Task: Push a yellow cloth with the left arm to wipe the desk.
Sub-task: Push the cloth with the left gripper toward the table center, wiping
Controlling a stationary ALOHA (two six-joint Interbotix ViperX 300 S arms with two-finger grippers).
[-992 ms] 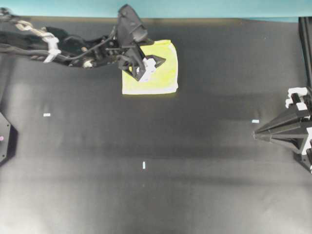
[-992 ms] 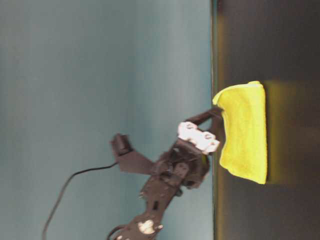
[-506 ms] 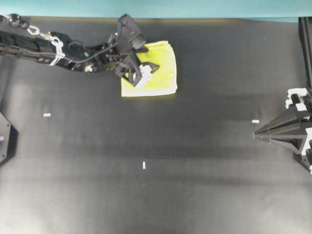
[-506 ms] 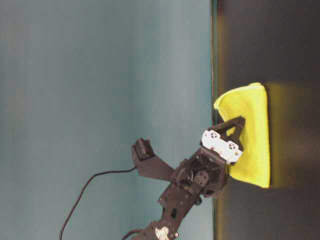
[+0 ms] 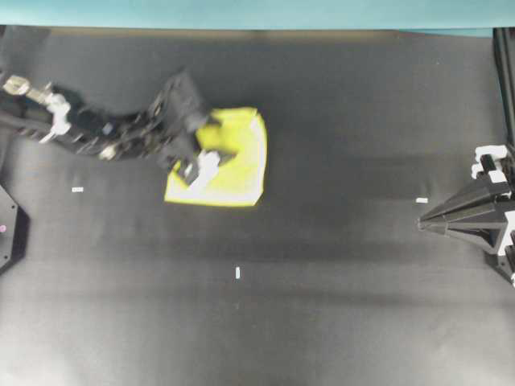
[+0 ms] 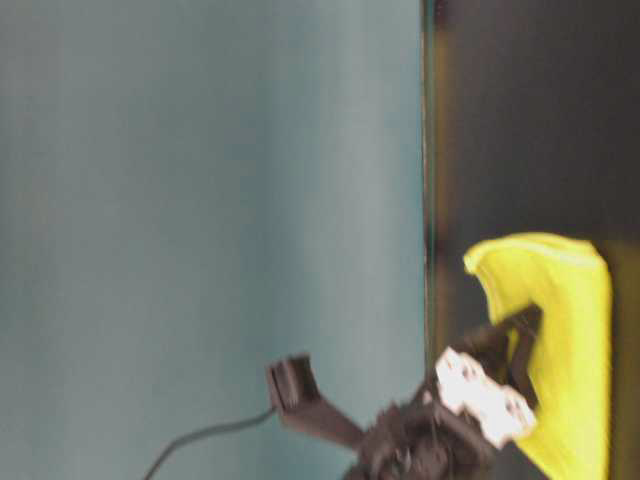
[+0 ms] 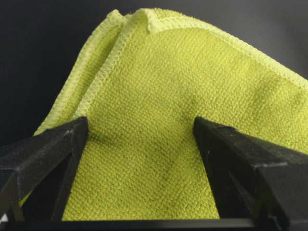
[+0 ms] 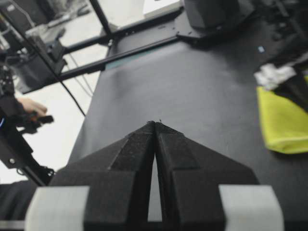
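The left gripper, fingers spread apart, presses on the yellow cloth left of center on the black desk, with white tape marks nearby and the right gripper closed well apart.

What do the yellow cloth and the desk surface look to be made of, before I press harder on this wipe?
The yellow cloth looks like a soft woven or knit textile, likely microfibre or terry: a fine looped grid texture and overlock-stitched edges show in the left wrist view. The desk looks like a smooth matte-black sheet with little glare; whether it is laminate, rubber mat or painted board cannot be told.
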